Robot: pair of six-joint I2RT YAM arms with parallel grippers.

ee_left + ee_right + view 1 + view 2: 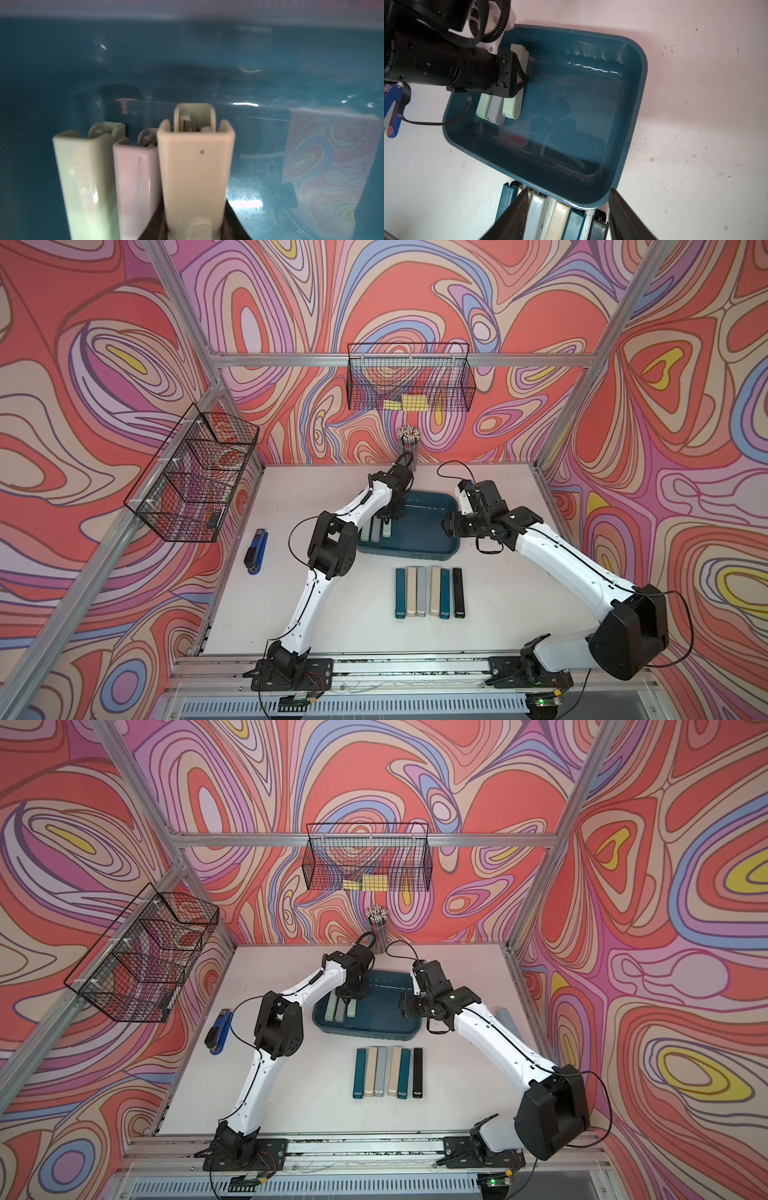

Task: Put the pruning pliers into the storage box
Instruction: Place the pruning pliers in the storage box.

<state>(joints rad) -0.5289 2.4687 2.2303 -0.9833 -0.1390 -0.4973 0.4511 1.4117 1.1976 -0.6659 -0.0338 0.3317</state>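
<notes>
Right wrist view shows the left hand (pixel 522 80) clenched on green pliers (pixel 512 106), low in the box (pixel 639 87) beside two others, so next it should release and lift, while the right hand (pixel 569 192) hangs released, empty.

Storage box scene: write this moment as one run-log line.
left gripper: shut on pale green pliers inside storage box | right gripper: open, empty | boxed: two others | table: six pliers
</notes>
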